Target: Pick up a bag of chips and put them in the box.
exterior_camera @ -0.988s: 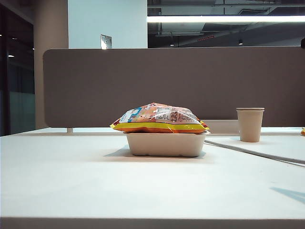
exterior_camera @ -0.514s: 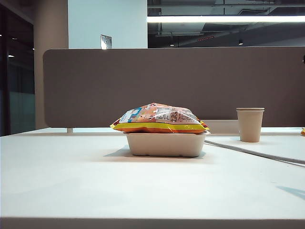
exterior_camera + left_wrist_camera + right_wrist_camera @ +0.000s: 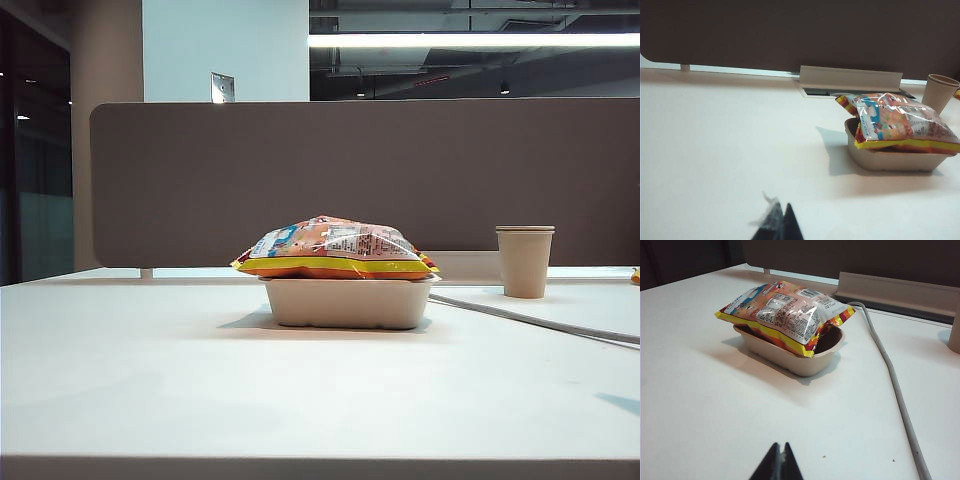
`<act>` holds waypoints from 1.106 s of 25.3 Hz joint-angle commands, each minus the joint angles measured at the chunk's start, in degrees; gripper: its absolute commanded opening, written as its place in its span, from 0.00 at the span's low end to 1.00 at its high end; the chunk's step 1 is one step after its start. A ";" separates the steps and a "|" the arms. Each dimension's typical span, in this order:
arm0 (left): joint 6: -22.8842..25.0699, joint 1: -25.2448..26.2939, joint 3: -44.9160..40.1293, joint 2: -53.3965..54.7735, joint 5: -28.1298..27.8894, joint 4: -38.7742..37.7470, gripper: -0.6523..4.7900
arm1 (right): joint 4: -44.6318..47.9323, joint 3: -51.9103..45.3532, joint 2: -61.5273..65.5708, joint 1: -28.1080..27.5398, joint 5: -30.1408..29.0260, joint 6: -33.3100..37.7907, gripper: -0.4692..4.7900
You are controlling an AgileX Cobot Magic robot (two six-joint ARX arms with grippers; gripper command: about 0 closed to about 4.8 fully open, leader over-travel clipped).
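Note:
The bag of chips (image 3: 335, 248), orange and pink with a white text panel and yellow striped edges, lies flat across the top of the box (image 3: 345, 305). It rests on the rim and overhangs both ends. The box is a shallow beige tray standing mid-table. In the left wrist view the bag of chips (image 3: 900, 120) and the box (image 3: 890, 161) are well ahead of my left gripper (image 3: 782, 206), which is shut and empty. My right gripper (image 3: 781, 445) is likewise shut and empty, far short of the bag (image 3: 785, 312) and box (image 3: 807, 362). Neither gripper shows in the exterior view.
A tall beige paper cup (image 3: 524, 262) stands at the back right. A grey cable (image 3: 530, 320) runs across the table right of the box. A dark partition (image 3: 360, 180) closes the far edge, with a raised cable flap (image 3: 850, 77) in front of it.
The bag and box have not moved. The arm's shadow at the exterior view's lower right has shrunk and slid toward the right edge.

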 commanded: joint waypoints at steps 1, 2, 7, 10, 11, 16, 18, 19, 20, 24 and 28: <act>1.68 0.02 0.13 0.04 -0.15 -2.01 0.11 | -0.17 -0.09 0.04 0.07 0.07 -0.15 0.11; 1.68 0.02 0.13 0.04 -0.15 -2.40 0.11 | -0.48 -0.09 0.04 0.07 0.07 -0.15 0.11; 1.79 0.02 0.13 0.04 -0.20 -3.34 0.11 | -1.16 -0.09 0.04 0.07 0.07 -0.15 0.11; 1.88 0.02 0.13 0.04 -0.17 -4.52 0.11 | -1.22 -0.09 0.04 0.07 0.07 -0.11 0.11; 1.88 0.02 0.13 0.04 -0.17 -5.27 0.11 | -1.31 -0.09 0.04 0.07 0.07 -0.09 0.11; 1.84 0.02 0.13 0.04 -0.17 -6.91 0.11 | -1.99 -0.09 0.04 0.07 0.07 0.13 0.11; 1.66 0.02 0.13 0.04 -0.15 -6.91 0.11 | -2.23 -0.09 0.04 0.07 0.09 0.13 0.11; 1.68 0.02 0.13 0.04 -0.17 -6.93 0.11 | -2.21 -0.09 0.04 0.07 0.13 0.11 0.11; 1.68 0.02 0.13 0.04 -0.15 -6.97 0.11 | -2.25 -0.09 0.04 0.07 0.33 0.13 0.11; 1.64 0.04 0.13 0.04 -0.13 -7.91 0.11 | -2.25 -0.09 0.04 0.07 0.94 0.33 0.11; 1.27 0.04 0.15 0.04 -0.15 -9.64 0.11 | -2.32 -0.09 0.04 0.02 1.33 0.28 0.11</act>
